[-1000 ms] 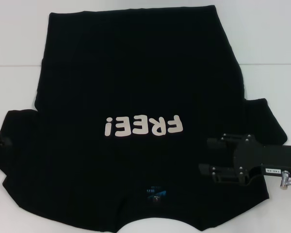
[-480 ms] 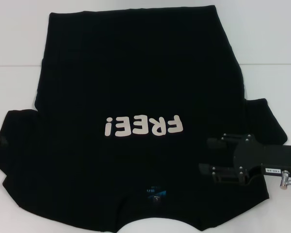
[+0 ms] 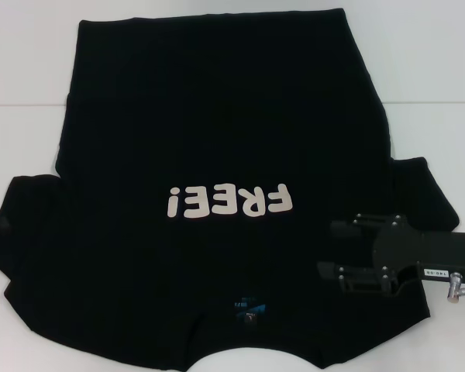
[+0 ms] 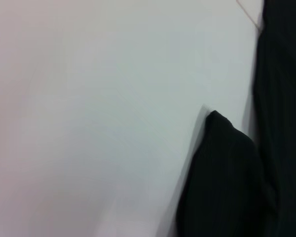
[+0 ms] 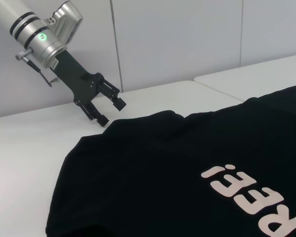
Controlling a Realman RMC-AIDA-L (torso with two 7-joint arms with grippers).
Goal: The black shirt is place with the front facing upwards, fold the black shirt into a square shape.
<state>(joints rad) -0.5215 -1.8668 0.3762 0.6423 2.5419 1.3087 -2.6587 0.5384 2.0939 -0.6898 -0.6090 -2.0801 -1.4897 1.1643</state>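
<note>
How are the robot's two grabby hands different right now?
The right gripper hangs over the black shirt, near its right shoulder; the left gripper is at the shirt's left sleeve edge. In the head view the right gripper shows whole, while the left gripper barely peeks in. Both are black with open fingers, holding nothing.

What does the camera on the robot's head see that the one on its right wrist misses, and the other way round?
Only the head view shows the right claw, open, over the black shirt near its right sleeve, plus the small blue neck label and the shirt's whole outline. Only the right wrist view shows the left claw in full, open, poised over the white table just off the shirt's left sleeve, and the wall behind it. Both show the shirt lying flat and unfolded with its "FREE!" lettering.
</note>
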